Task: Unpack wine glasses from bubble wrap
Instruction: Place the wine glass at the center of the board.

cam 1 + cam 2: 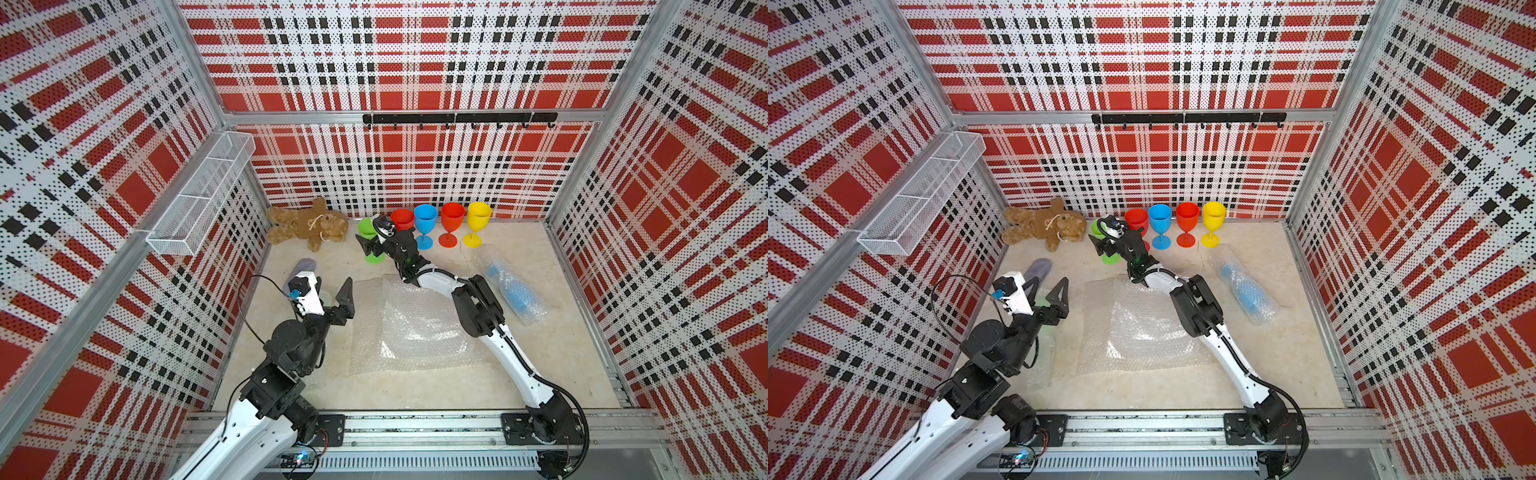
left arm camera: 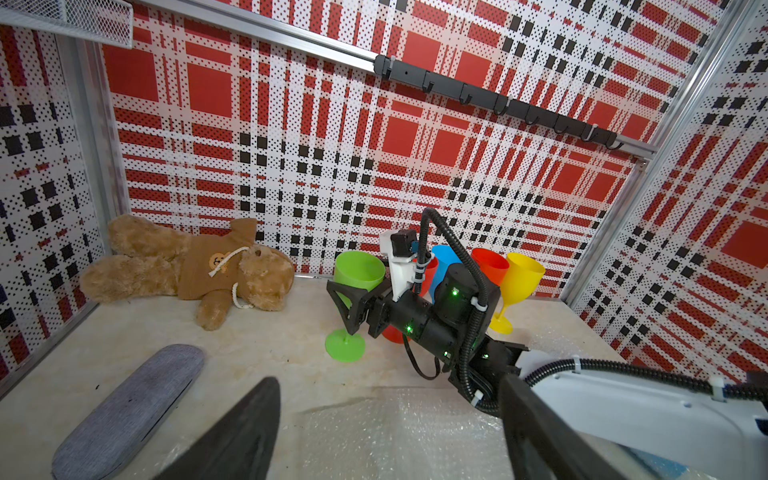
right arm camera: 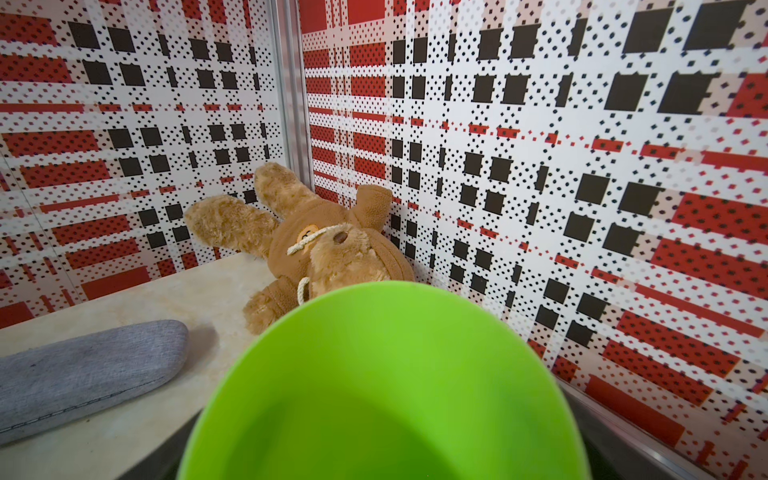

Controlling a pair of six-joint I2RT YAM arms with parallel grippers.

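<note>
Right gripper (image 2: 351, 301) at green goblet (image 2: 358, 270), jaws spread either side of lower bowl; gripping or free, cannot tell. Goblet upright near back wall, just beside red goblet (image 1: 402, 218). Left gripper (image 2: 388, 380) wide, holding nothing, near edge of flat bubble wrap sheet (image 1: 411, 328). Wrapped blue goblet (image 1: 509, 291) lies on right arm's side.
</note>
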